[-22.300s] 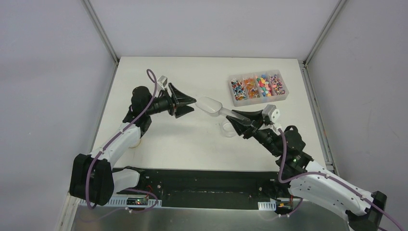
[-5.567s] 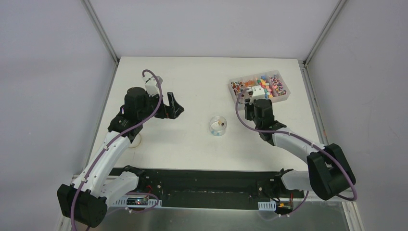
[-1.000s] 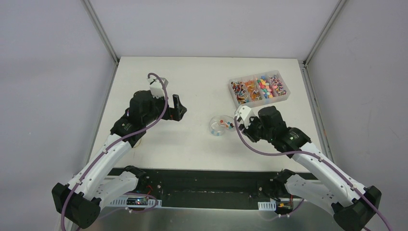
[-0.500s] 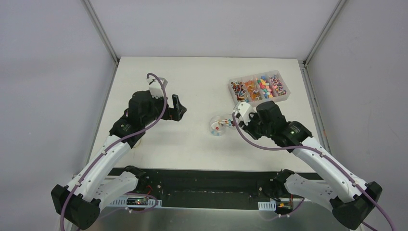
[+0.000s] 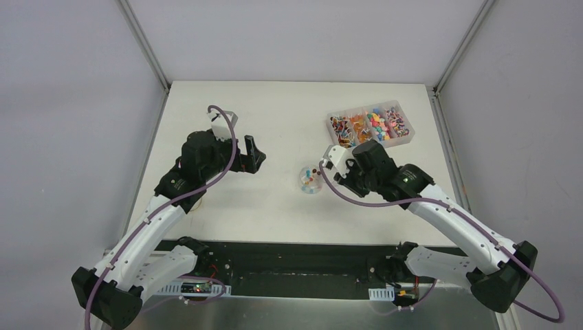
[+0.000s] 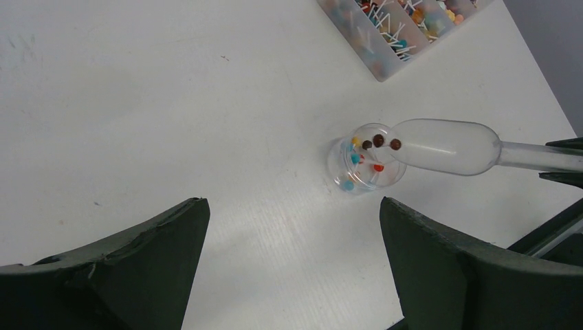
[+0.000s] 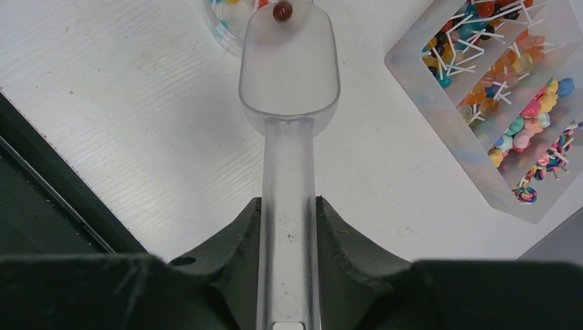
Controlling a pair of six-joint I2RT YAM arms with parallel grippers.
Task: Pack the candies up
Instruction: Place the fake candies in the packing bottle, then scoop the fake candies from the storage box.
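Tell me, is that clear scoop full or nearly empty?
Nearly empty: the scoop shows a clear bowl, one brown candy at its lip, above the jar.

Before me a clear scoop (image 7: pixel 289 75) tips over a round jar's (image 6: pixel 335 165) rim; a divided box (image 5: pixel 375 145) sits beyond on the white table (image 5: pixel 261 199).

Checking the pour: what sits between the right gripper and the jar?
The clear scoop: handle clamped in the right gripper, bowl reaching over the jar rim, a candy at its lip. Clearest in the right wrist view.
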